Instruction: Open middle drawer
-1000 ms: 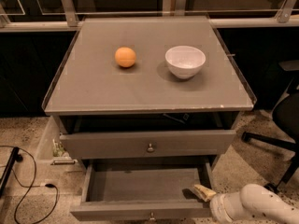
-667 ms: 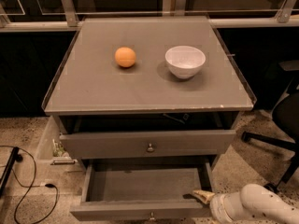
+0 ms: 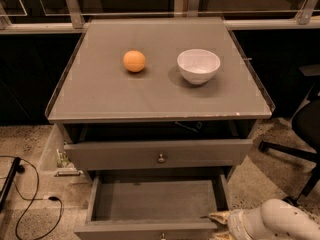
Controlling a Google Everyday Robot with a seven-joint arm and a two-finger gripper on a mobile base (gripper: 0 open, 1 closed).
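Observation:
The middle drawer (image 3: 155, 200) stands pulled out below the top drawer (image 3: 125, 155), showing its plain grey inside. Its front runs along the bottom edge of the view, with the small knob (image 3: 162, 235) just showing. My gripper (image 3: 219, 218) is at the drawer's front right corner, touching or just over the rim. The white arm (image 3: 280, 221) comes in from the bottom right. The lowest drawer is out of view.
An orange (image 3: 134, 61) and a white bowl (image 3: 198, 65) sit on the cabinet top (image 3: 100, 99). The top drawer is shut, with its knob (image 3: 161, 158) at centre. A black cable (image 3: 30, 184) lies on the floor at left. An office chair base (image 3: 295, 149) is at right.
My gripper has moved a little toward the front of the middle drawer. The drawer front has come slightly further out.

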